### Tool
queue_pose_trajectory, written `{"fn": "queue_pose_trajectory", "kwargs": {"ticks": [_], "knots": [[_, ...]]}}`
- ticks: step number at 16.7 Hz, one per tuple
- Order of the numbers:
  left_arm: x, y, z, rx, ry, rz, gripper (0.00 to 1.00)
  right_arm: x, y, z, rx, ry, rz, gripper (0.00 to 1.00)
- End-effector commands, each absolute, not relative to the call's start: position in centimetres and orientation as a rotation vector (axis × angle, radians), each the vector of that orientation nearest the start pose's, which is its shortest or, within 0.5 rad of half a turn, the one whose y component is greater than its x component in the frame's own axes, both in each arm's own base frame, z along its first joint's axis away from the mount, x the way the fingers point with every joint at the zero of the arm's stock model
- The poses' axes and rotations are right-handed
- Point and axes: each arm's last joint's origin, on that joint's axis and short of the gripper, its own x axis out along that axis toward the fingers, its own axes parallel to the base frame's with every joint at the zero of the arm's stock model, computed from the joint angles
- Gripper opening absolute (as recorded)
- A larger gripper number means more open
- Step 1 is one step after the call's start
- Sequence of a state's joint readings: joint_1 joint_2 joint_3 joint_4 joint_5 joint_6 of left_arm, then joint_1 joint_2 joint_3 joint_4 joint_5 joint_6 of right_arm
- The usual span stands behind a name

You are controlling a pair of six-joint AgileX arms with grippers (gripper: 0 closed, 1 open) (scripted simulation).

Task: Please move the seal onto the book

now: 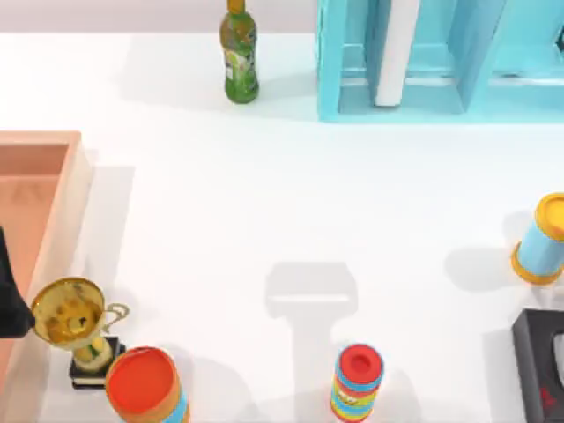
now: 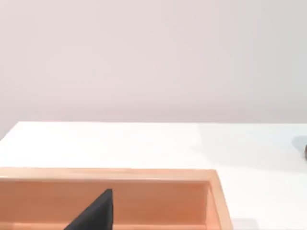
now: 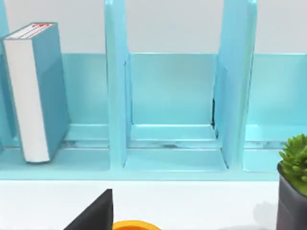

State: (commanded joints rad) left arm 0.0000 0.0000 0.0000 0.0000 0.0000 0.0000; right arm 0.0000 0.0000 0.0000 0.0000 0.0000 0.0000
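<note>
The seal is out of view. The book [image 3: 38, 91] stands upright in the left bay of the light blue shelf unit [image 3: 172, 96], with a teal cover and white page edges. In the top view the book [image 1: 397, 48] is at the back of the table, inside the shelf unit [image 1: 441, 62]. A dark part of my left arm [image 1: 9, 300] is at the table's left edge, over the wooden tray [image 1: 44, 194]. A dark part of my left gripper [image 2: 93, 213] hangs above that tray [image 2: 144, 191]. A dark part of my right gripper [image 3: 93, 211] faces the shelf unit from some way off.
A green bottle [image 1: 239, 53] stands at the back. A gold trophy [image 1: 75, 322] and a red-lidded can [image 1: 145, 388] are front left. A striped cylinder [image 1: 357, 383] is front centre. A blue, yellow-capped cylinder [image 1: 542, 240] and a black box [image 1: 539, 366] are right. A potted plant [image 3: 293, 182] stands near the shelf.
</note>
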Motion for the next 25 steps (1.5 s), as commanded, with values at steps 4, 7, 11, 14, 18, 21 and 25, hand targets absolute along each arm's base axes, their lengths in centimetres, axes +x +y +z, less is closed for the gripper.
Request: {"fn": "queue_pose_trajectory", "kwargs": {"ticks": [4,7,11,14,18,21,25], "knots": [[10.6,-0.1,16.0,0.000,0.000,0.000,1.00,10.7,0.0,16.5,-0.004,-0.004,0.007,1.00],[10.6,-0.1,16.0,0.000,0.000,0.000,1.00,11.2,0.4,18.2,-0.015,-0.015,0.025,1.00],[10.6,-0.1,16.0,0.000,0.000,0.000,1.00,13.8,1.4,21.4,-0.034,-0.015,0.041,1.00],[10.6,-0.1,16.0,0.000,0.000,0.000,1.00,17.4,2.9,23.4,-0.047,-0.008,0.045,1.00],[10.6,-0.1,16.0,0.000,0.000,0.000,1.00,23.8,6.4,24.0,-0.053,0.000,0.048,1.00],[10.6,-0.1,16.0,0.000,0.000,0.000,1.00,28.6,9.8,22.1,-0.052,0.013,0.046,1.00],[10.6,-0.1,16.0,0.000,0.000,0.000,1.00,33.3,14.5,17.2,-0.042,0.021,0.037,1.00]]}}
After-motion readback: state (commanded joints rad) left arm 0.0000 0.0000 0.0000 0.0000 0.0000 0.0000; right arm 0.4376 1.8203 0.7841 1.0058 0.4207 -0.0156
